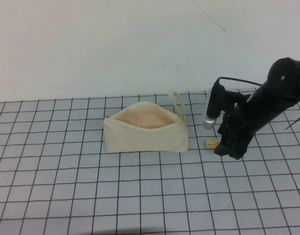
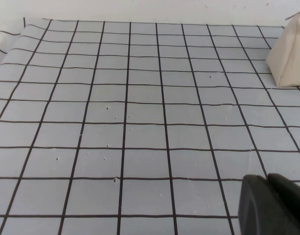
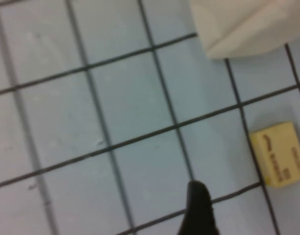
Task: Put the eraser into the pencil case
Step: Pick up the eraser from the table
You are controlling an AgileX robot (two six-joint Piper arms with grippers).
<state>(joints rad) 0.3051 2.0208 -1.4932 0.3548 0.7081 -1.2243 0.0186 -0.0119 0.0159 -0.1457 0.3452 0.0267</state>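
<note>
The eraser [image 1: 212, 143] lies flat on the gridded tabletop [image 1: 140, 196], a small tan-yellow block just to the right of the pencil case [image 1: 145, 132] and apart from it by a narrow strip of bare grid. In the right wrist view the eraser [image 3: 280, 154] shows dark print on its upper face and sits across a black grid line, with a corner of the cream pouch [image 3: 248, 24] nearby.

The right claw [image 1: 227, 147] hangs well above the tabletop near the eraser, on its right side, at the end of a black arm that reaches in from the right edge. Only one dark fingertip [image 3: 199, 208] enters the right wrist view, but this claw is open; the eraser is not between its fingers.

The pencil case stands upright on its base near the middle of the tabletop, its zip mouth gaping upward, peach lining visible inside, and a loop strap [image 1: 178, 104] rising at its right end.

The left claw [image 2: 272, 205] appears only as a dark edge in its own wrist view, well away from the pouch [image 2: 289, 54]; it is closed.
</note>
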